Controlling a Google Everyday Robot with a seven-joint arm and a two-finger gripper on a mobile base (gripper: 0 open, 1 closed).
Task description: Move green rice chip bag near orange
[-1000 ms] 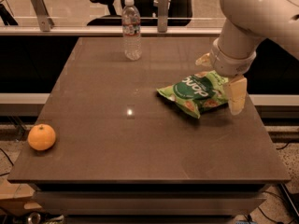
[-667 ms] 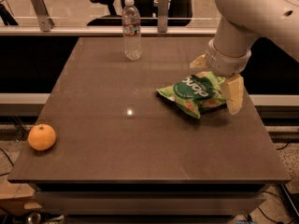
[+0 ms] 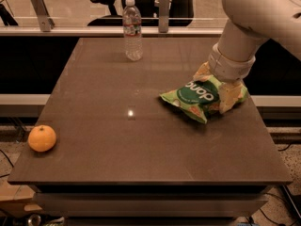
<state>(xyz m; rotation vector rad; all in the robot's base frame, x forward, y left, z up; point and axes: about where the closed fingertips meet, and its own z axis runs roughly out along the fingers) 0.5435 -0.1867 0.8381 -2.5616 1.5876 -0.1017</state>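
Three things sit on the table (image 3: 141, 149): the bag (image 3: 193, 95) right of centre, the orange (image 3: 42, 138) at the near-left corner, and a bottle (image 3: 132, 29) upright by the far edge. Bag and orange are well apart, so the move is not yet made. The gripper (image 3: 216, 86) is down over the bag's right end, one finger behind it and one in front, closed in against the crinkled film so that the end looks pinched between them; the bag's left end points toward the table's middle and seems to rest on the surface. The step in hand, as I judge it, is carrying the bag to the near left. Held by one end, the bag will likely droop and its film may slip, so the grip should be kept firm and the lift low and steady. The path runs diagonally across open tabletop, well in front of the bottle, so that is little risk. The orange matters more: it is round and close to the edge, and a nudge from the trailing end could roll it off. Better to slow early, stop just short, and set the bag down beside the fruit, not against it.
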